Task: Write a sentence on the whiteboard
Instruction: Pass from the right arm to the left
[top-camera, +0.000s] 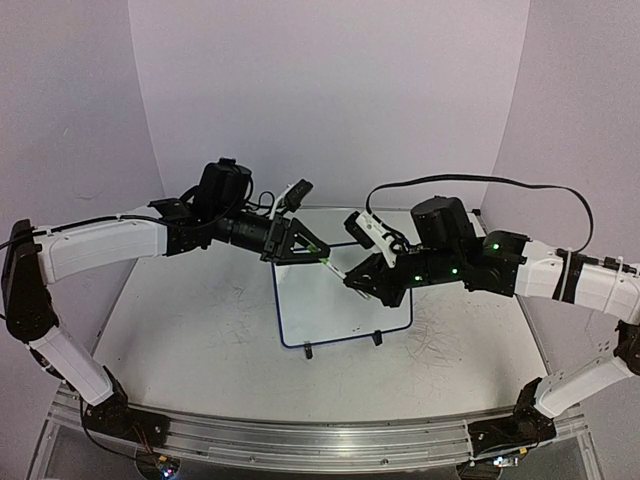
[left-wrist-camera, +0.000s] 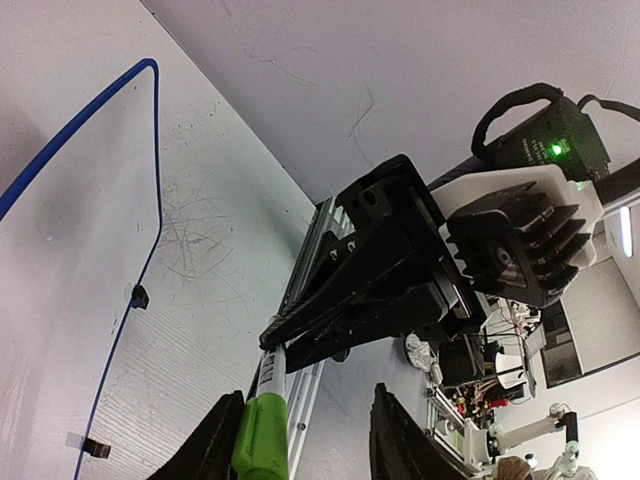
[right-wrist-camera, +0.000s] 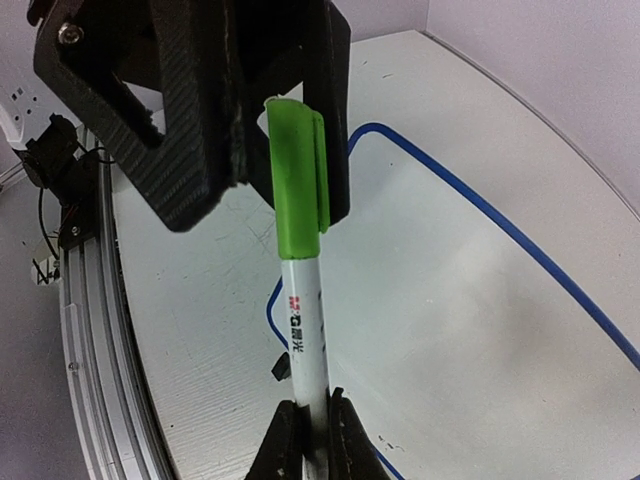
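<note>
where overhead blurs it, wrist views show right gripper clamping marker, left gripper beside cap, hold unclear.

The far edge of the whiteboard is hidden; the marker runs off frame below.

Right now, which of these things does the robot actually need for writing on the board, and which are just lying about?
In use: whiteboard; marker, pinched in the right claw; its green cap, between the left claw's open fingers.
Just there: grey scribbles on the tabletop; black cable; metal rail along the near edge.
</note>
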